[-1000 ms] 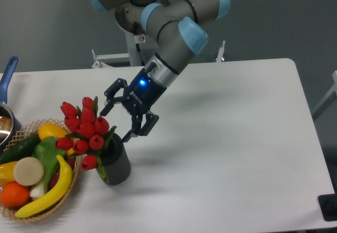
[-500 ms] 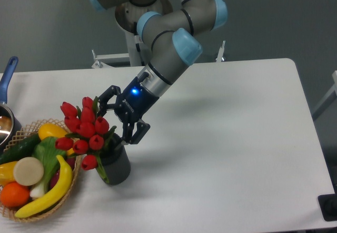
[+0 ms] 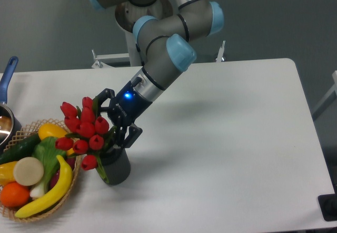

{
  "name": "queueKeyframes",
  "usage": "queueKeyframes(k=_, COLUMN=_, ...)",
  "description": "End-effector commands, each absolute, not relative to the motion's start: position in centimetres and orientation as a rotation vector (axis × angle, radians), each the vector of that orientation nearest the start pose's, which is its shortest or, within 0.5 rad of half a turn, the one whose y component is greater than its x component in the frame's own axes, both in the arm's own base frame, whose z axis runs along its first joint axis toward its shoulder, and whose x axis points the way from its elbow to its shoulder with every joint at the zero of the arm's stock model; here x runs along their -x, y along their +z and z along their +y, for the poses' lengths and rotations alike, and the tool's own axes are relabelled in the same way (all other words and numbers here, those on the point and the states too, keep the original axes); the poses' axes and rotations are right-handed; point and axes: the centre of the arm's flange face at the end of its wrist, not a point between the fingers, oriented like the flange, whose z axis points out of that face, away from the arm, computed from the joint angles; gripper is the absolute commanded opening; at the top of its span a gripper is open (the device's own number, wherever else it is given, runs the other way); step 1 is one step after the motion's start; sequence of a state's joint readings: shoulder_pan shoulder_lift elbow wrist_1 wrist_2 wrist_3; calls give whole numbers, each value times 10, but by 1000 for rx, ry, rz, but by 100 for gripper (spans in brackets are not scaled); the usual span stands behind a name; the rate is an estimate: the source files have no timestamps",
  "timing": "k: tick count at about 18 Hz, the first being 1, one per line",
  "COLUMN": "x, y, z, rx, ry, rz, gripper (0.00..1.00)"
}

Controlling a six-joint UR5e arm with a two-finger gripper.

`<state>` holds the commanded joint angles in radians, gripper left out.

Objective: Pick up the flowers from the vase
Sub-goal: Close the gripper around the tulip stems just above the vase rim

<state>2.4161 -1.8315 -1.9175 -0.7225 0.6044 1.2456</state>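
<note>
End effector (image 3: pixel 111 118) spread open, straddling flowers (image 3: pixel 84 130) above vase (image 3: pixel 116 165)

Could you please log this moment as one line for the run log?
phase: approach | gripper: open, at the flowers | flowers: in the vase | grasp: not yet closed

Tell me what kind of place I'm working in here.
Likely a robot lab bench, not a home: a plain white table against a bare grey wall, with staged props, flowers in a vase and a wicker basket of fruit.
</note>
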Motion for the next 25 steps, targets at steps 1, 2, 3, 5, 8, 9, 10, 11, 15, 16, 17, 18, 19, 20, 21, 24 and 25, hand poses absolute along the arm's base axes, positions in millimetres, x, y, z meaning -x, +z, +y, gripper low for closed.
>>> queueKeyframes(k=1, x=260, y=319, z=523, rx=2099, ry=-346, rz=574, gripper=100)
queueKeyframes(k=2, x=262, y=322, z=524, rx=2096, ry=-339, rz=576, gripper=100)
queueKeyframes(k=3, x=263, y=319, z=526, rx=2098, ry=-344, rz=574, gripper=100)
queueKeyframes(k=5, x=264, y=315, z=529, rx=2101, ry=-351, rz=574, gripper=100)
queueKeyframes(k=8, x=263, y=317, z=531, rx=2099, ry=-350, rz=580, gripper=100)
queueKeyframes(k=9, x=262, y=317, z=531, rx=2097, ry=-351, rz=582, gripper=98)
queueKeyframes(k=10, x=262, y=317, z=531, rx=2097, ry=-351, rz=582, gripper=93)
queueKeyframes(k=11, x=262, y=318, z=531, rx=2096, ry=-350, rz=582, gripper=91)
queueKeyframes(k=15, x=261, y=317, z=531, rx=2097, ry=-354, rz=578, gripper=70)
queueKeyframes(k=16, x=260, y=317, z=531, rx=2098, ry=-358, rz=576, gripper=68)
queueKeyframes(k=17, x=260, y=318, z=530, rx=2096, ry=-357, rz=575, gripper=63)
queueKeyframes(k=18, x=260, y=319, z=530, rx=2096, ry=-355, rz=576, gripper=59)
queueKeyframes(k=19, x=260, y=318, z=529, rx=2097, ry=-358, rz=572, gripper=53)
queueKeyframes(k=20, x=259, y=317, z=529, rx=2100, ry=-363, rz=566, gripper=47)
queueKeyframes(k=21, x=259, y=317, z=529, rx=2099, ry=-365, rz=563, gripper=44)
queueKeyframes(k=24, x=258, y=319, z=528, rx=2099, ry=-365, rz=562, gripper=40)
queueKeyframes(k=25, x=259, y=319, z=528, rx=2099, ry=-364, rz=561, gripper=40)
